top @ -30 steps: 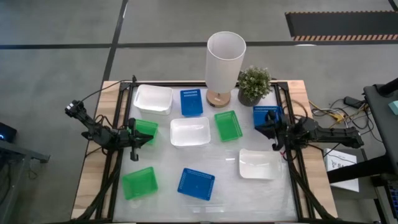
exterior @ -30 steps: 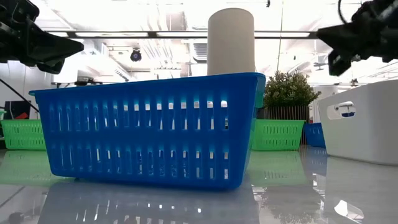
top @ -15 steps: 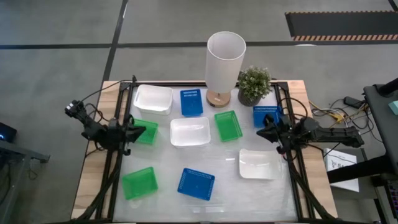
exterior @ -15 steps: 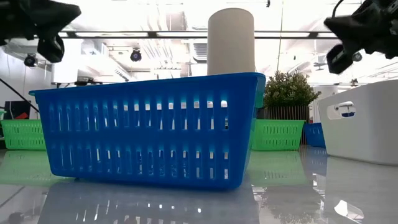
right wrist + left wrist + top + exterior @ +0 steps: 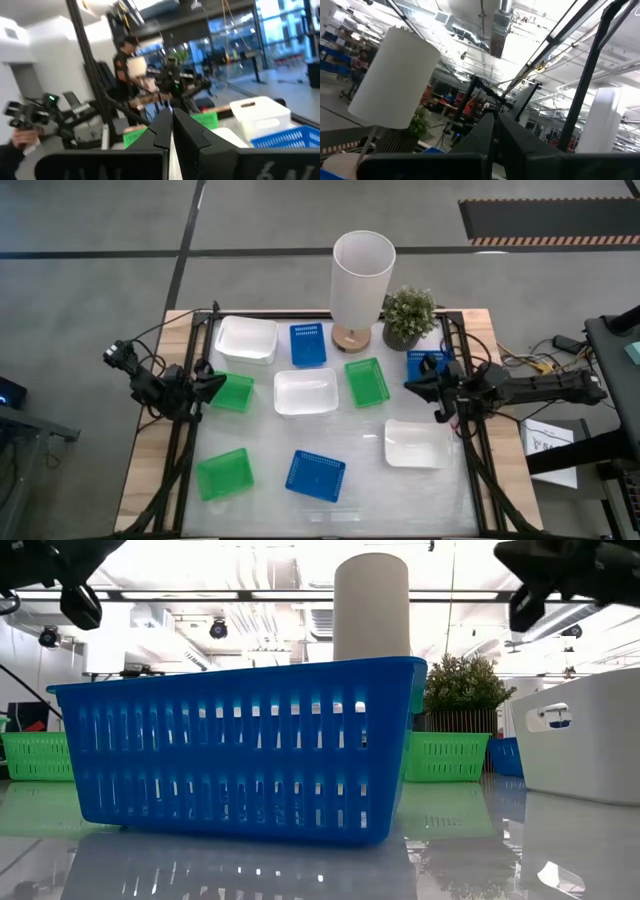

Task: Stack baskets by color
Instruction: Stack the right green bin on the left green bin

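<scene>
Several baskets lie apart on the glossy table top, each flat on its bottom: white ones [image 5: 247, 338] [image 5: 305, 392] [image 5: 414, 442], blue ones [image 5: 308, 345] [image 5: 315, 475] [image 5: 428, 362], green ones [image 5: 367, 381] [image 5: 235, 394] [image 5: 224, 474]. My left gripper [image 5: 213, 377] hangs shut at the table's left edge, beside the left green basket and above it, holding nothing. My right gripper [image 5: 412, 385] hangs shut at the right edge, just in front of the right blue basket, also holding nothing. Both wrist views show shut fingers [image 5: 494, 131] [image 5: 170, 125] pointing slightly upward.
A tall white cylinder lamp [image 5: 362, 275] and a potted plant [image 5: 408, 315] stand at the far edge. Black frame posts run along both sides [image 5: 190, 380] [image 5: 462, 350]. In the right wrist view a person [image 5: 127, 57] stands beyond the table.
My left gripper has tipped from pointing a little below level to pointing a little above level, swinging up toward the far edge. My right gripper has risen and reached a little toward the table's middle. Both have stayed shut; no basket has moved.
</scene>
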Controlling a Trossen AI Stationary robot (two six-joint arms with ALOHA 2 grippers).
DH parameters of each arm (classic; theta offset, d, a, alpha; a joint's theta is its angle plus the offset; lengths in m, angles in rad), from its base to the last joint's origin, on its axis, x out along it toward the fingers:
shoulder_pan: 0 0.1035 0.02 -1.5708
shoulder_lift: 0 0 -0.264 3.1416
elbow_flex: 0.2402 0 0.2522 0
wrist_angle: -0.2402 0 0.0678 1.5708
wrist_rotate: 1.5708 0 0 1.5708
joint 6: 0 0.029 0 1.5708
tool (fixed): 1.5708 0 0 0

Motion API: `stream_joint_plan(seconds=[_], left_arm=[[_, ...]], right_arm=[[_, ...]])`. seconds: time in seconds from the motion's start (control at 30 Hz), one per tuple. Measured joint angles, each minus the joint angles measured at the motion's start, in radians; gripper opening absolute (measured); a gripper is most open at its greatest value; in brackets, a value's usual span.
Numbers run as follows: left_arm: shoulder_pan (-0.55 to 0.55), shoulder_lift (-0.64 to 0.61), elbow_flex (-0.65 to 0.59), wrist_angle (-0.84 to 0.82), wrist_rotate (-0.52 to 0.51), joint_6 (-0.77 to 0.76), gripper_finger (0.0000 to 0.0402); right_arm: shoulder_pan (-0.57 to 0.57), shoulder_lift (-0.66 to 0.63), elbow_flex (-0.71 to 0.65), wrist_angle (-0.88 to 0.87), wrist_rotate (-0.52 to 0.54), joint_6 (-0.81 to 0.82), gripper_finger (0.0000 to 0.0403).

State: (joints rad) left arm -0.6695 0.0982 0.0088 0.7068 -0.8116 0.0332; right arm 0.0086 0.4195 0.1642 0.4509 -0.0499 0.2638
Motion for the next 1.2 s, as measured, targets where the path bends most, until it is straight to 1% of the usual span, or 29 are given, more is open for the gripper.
stream_joint_plan(seconds=[0.17, 0.33, 0.43, 0.57, 0.73, 0.8, 0.93, 1.07, 1.2], left_arm=[[0.000, 0.064, 0.006, 0.004, 0.028, -0.001, 0.0008], [0.000, 0.151, 0.008, 0.044, 0.074, -0.003, 0.0008], [0.000, 0.205, 0.010, 0.092, 0.076, -0.024, 0.0008], [0.000, 0.259, 0.010, 0.133, 0.076, -0.027, 0.0008], [0.000, 0.289, 0.010, 0.142, 0.076, -0.027, 0.0008], [0.000, 0.294, 0.010, 0.141, 0.076, -0.027, 0.0008], [0.000, 0.300, 0.011, 0.143, 0.075, -0.027, 0.0008], [0.000, 0.298, 0.011, 0.148, 0.074, -0.026, 0.0008], [0.000, 0.299, 0.011, 0.151, 0.073, 0.049, 0.0008]], right_arm=[[0.000, 0.141, 0.139, -0.100, -0.005, -0.027, 0.0009], [0.006, 0.258, 0.257, -0.219, -0.007, -0.048, 0.0009], [0.025, 0.327, 0.296, -0.262, -0.003, -0.043, 0.0009], [0.049, 0.402, 0.353, -0.270, -0.001, -0.009, 0.0009], [0.081, 0.503, 0.418, -0.384, 0.006, 0.028, 0.0009], [0.093, 0.536, 0.457, -0.422, 0.025, 0.042, 0.0009], [0.109, 0.607, 0.536, -0.596, 0.061, 0.091, 0.0009], [0.109, 0.677, 0.635, -0.768, 0.114, 0.176, 0.0009], [0.109, 0.763, 0.721, -0.929, 0.150, 0.198, 0.0009]])
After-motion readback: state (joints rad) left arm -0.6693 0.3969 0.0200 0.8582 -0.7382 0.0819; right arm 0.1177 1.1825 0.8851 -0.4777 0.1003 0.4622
